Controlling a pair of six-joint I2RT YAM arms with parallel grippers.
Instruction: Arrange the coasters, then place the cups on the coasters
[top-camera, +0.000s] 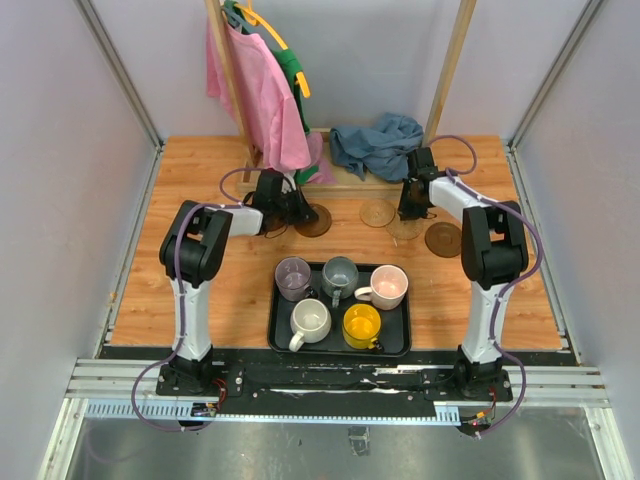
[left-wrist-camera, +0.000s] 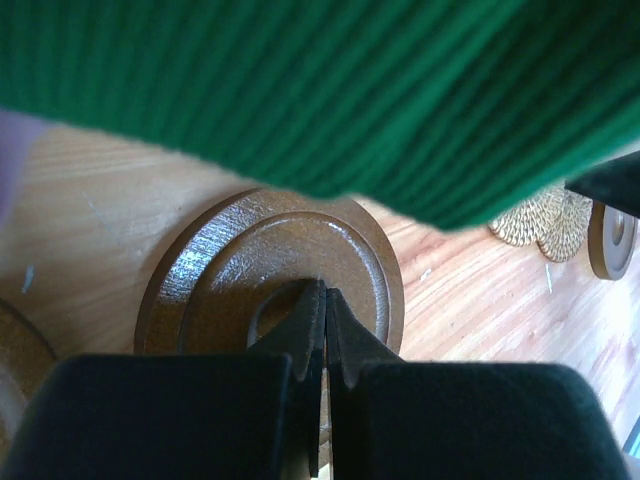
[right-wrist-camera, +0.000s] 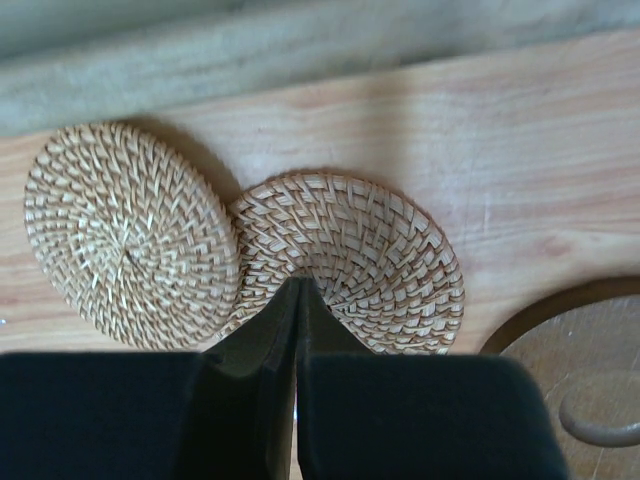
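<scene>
My left gripper is shut and holds nothing. Its tips stand over the middle of a dark brown coaster. A second dark coaster peeks in at the lower left of the left wrist view. My right gripper is also shut and holds nothing, its tips at the centre of a woven coaster. Another woven coaster touches that one on its left. A dark coaster lies to the right. The purple, grey-blue, pink, cream and yellow cups stand in the tray.
The black tray sits near the front between the arm bases. Pink and green garments hang from a wooden rack at the back, and green cloth hangs just above my left gripper. A blue-grey cloth lies at the back.
</scene>
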